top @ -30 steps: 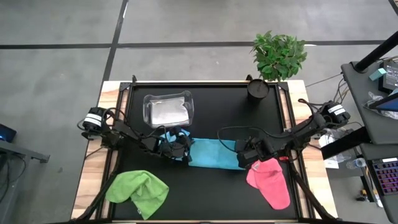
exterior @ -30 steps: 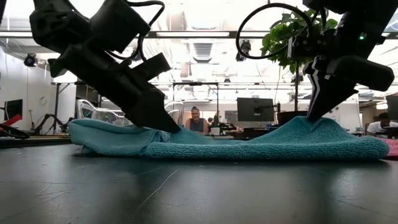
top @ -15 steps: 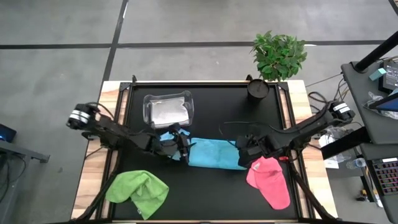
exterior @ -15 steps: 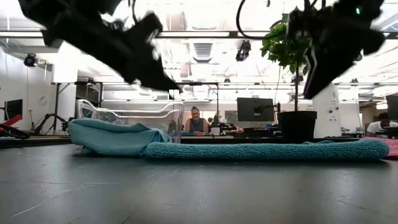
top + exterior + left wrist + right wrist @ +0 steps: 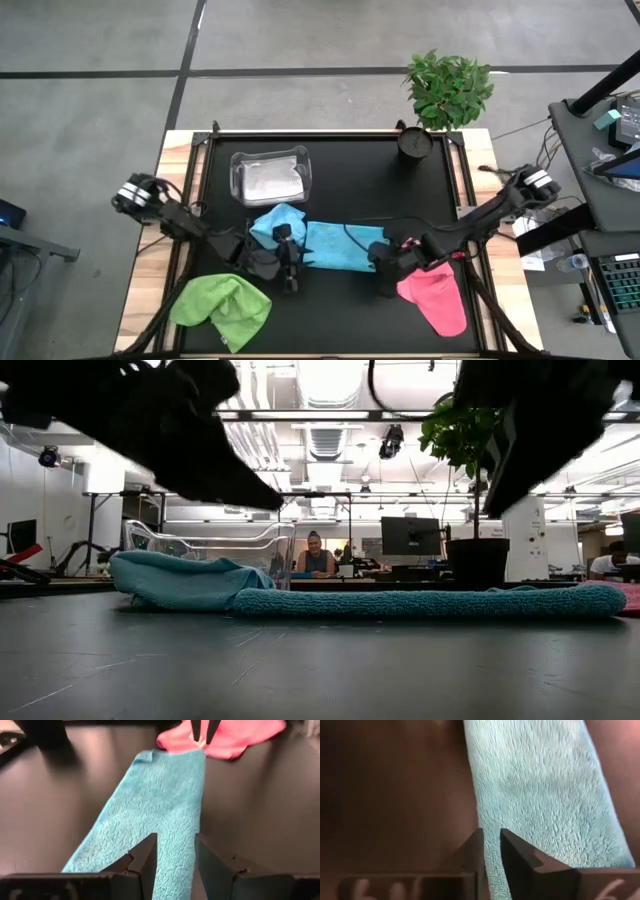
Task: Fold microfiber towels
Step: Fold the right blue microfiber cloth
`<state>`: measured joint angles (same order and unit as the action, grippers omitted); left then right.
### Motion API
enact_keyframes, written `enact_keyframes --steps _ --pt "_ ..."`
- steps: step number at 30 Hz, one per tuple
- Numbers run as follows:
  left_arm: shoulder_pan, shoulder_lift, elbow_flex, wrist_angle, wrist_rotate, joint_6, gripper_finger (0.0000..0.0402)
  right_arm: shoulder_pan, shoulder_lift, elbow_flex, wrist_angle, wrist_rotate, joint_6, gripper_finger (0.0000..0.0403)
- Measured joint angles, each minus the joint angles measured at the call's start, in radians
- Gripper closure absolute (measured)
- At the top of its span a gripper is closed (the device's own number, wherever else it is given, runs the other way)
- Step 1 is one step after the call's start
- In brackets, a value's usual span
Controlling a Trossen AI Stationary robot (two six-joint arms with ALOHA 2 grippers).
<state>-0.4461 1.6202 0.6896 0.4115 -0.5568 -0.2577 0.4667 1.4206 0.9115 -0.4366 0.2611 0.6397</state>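
I see both grippers lifted off light blue towel (image 5: 335, 246); left gripper (image 5: 175, 851) parted, empty; right gripper (image 5: 491, 851) near-closed, empty. Fold released, towel flat.

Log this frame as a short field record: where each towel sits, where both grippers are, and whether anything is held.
blue towel: flat strip, mat centre
second blue towel: bunched at the strip's left end
green towel: crumpled, front left
pink towel: front right
clear tub: back left, pale cloth inside
left gripper: open over strip's near edge, empty
right gripper: narrow gap, over strip's other end, empty
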Motion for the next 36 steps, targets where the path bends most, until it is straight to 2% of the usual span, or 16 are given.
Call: enact_keyframes --steps 5,13,18,24,28,36 --pt "0.014 0.086 0.042 -0.002 -0.001 -0.006 0.0286 0.000 0.091 0.000 -0.012 0.000 0.001 0.0389" --pt "0.042 0.199 0.070 -0.001 0.005 -0.045 0.0286 0.000 0.172 -0.001 -0.075 0.002 -0.014 0.0394" --pt "0.045 0.237 0.071 -0.001 0.074 -0.101 0.0286 0.000 0.199 -0.001 -0.116 0.040 -0.057 0.0394" --pt "0.044 0.242 0.071 -0.001 0.170 -0.178 0.0286 -0.010 0.198 -0.001 -0.149 0.112 -0.138 0.0394" --pt "0.034 0.240 0.071 0.002 0.209 -0.219 0.0286 -0.017 0.178 -0.002 -0.181 0.219 -0.239 0.0394" --pt "0.014 0.199 0.068 -0.019 0.226 -0.260 0.0286 -0.025 0.079 -0.007 -0.251 0.192 -0.337 0.0394"
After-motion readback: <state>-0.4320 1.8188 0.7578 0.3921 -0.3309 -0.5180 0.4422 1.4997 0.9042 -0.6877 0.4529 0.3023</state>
